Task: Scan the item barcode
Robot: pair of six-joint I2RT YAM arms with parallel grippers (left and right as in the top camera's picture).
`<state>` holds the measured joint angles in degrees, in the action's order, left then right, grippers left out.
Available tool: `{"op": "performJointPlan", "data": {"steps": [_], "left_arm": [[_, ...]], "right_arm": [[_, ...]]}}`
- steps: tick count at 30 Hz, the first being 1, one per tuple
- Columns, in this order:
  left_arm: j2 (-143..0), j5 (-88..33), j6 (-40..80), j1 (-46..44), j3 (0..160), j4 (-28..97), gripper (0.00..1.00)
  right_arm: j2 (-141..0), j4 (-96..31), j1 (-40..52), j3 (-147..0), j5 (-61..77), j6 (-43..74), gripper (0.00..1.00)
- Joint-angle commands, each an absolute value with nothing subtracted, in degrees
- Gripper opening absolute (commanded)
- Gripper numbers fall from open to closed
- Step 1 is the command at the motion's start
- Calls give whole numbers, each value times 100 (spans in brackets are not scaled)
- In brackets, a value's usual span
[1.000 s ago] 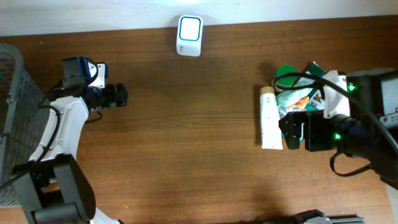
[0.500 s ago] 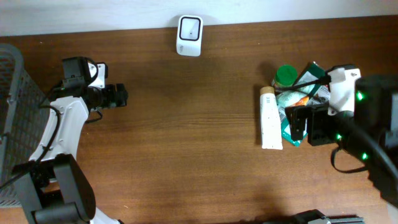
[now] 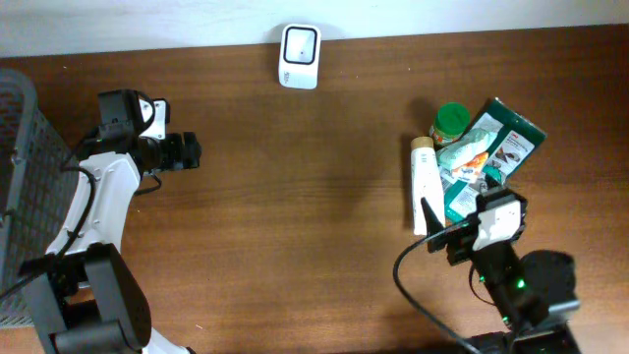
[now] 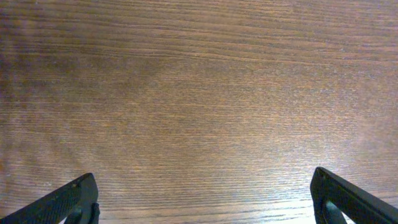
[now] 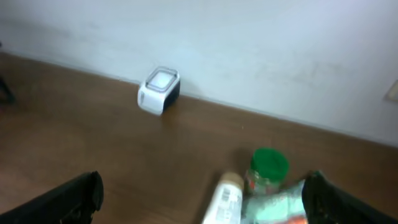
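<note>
We see a brown wooden table (image 3: 314, 216) from above, with a white wall along its far edge. A grey wire basket (image 3: 14, 187) stands at the table's left edge.

The left arm, white and black, reaches in from the lower left. The left gripper (image 3: 185, 152) points towards the middle of the table. In its wrist view we see its jaws released and spread wide over bare wood.

The right arm comes in from the lower right. The right gripper (image 3: 447, 236) sits just below the cluster of items. Its wrist view shows its jaws also released and spread wide, grasping nothing. From above, one dark finger overlaps the lower end of the tube. It does not touch the tube.

The items to scan lie together on the right side of the table. A green packet (image 3: 496, 147) with printed pictures lies tilted. A white tube (image 3: 427, 192) lies lengthwise just beside its left edge, with its beige cap towards the wall. A green-lidded jar (image 3: 451, 120) stands upright at the tube's cap end.

A small white scanner (image 3: 299, 56) stands at the far edge against the wall, well apart from the items and both grippers.
</note>
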<state>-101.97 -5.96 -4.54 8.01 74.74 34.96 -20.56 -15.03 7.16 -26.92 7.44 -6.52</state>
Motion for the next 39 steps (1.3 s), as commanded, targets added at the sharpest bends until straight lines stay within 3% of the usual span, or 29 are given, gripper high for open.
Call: {"op": "performJointPlan", "data": {"steps": [1, 8, 32, 39], "left_arm": [[-10178, -615, -484, 801, 7511, 3481, 99], [-10178, -615, -484, 801, 7511, 3481, 99], [-10154, -615, -484, 805, 7505, 3483, 99], [-9203, -617, -484, 513, 7502, 3527, 99]], "right_arm": [[-1253, -1039, 668, -1623, 858, -703, 98], [-25, -454, 672, -71, 814, -709, 99], [-21, -403, 672, -32, 447, -707, 98], [-21, -403, 672, -32, 447, -707, 98]]}}
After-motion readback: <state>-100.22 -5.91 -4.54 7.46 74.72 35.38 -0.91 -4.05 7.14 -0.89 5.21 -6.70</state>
